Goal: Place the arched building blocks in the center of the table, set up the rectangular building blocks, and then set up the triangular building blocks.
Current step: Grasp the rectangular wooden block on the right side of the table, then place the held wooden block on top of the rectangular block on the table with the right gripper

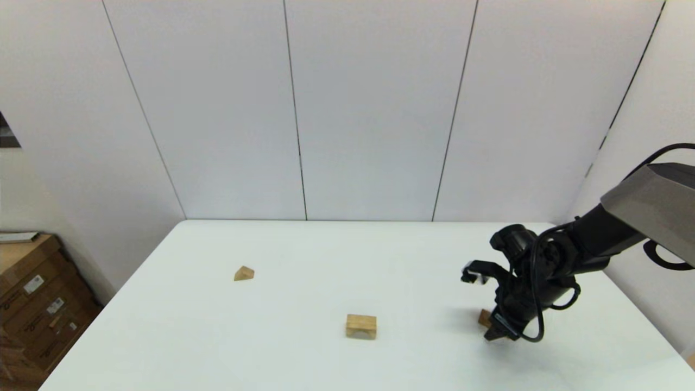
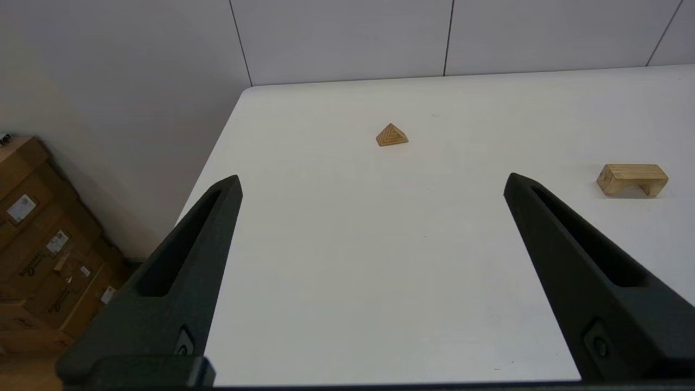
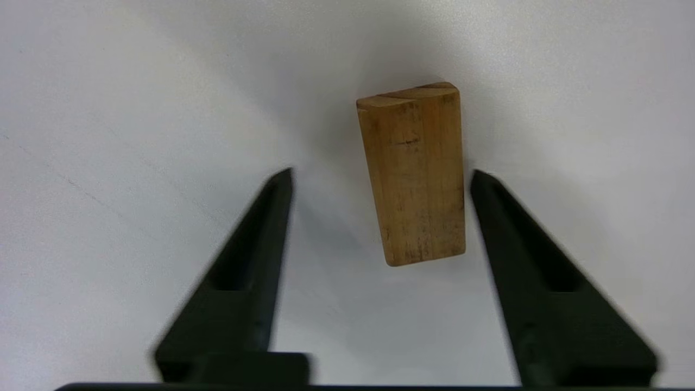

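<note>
The arched block (image 1: 361,326) (image 2: 632,179) stands near the middle of the white table (image 1: 304,255), towards its front. At the left lies the small triangular block (image 1: 244,273) (image 2: 392,135). The rectangular block (image 3: 415,174) (image 1: 484,317) lies flat at the right, mostly hidden by my right arm in the head view. My right gripper (image 1: 497,328) (image 3: 380,176) is down over it, open, with a finger on either side and a gap to each. My left gripper (image 2: 372,182) is open, empty and held back at the table's left front; it does not show in the head view.
Cardboard boxes (image 1: 32,304) (image 2: 38,244) stand on the floor beyond the table's left edge. White wall panels (image 1: 347,108) close the back and right sides. Bare tabletop lies between the blocks.
</note>
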Available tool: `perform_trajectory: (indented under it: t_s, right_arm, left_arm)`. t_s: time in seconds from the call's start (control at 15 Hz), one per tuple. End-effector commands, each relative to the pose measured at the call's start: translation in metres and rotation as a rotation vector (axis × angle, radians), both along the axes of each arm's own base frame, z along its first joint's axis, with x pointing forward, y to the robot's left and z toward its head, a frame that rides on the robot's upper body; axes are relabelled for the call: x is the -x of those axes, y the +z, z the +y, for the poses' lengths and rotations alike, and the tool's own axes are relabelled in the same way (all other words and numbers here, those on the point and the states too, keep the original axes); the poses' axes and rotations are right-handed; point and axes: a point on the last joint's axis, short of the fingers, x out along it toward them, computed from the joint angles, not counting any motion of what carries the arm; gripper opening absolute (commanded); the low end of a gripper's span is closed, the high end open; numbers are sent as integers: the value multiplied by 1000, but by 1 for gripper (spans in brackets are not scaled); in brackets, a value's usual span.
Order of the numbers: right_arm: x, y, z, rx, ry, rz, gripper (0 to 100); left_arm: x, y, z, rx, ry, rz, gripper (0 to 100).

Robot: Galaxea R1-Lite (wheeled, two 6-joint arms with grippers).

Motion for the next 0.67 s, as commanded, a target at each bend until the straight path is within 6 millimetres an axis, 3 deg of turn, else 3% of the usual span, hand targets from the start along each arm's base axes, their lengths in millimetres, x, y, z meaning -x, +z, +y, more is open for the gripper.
perform_trajectory:
  t_s: [0.07,0.4,0.53,0.67]
  right_arm:
    - [0,-1,0,1,4,5,0]
    - [3,1,2,-1,8,7,0]
    - [9,34,19,-25,63,-78,0]
    - [25,72,60,-57,192,-184,0]
  left_arm:
    - [0,0,0,0,0,2,100]
    - [0,0,0,0,0,2,100]
    - [0,0,0,0,0,2,100]
    - [0,0,0,0,0,2,100]
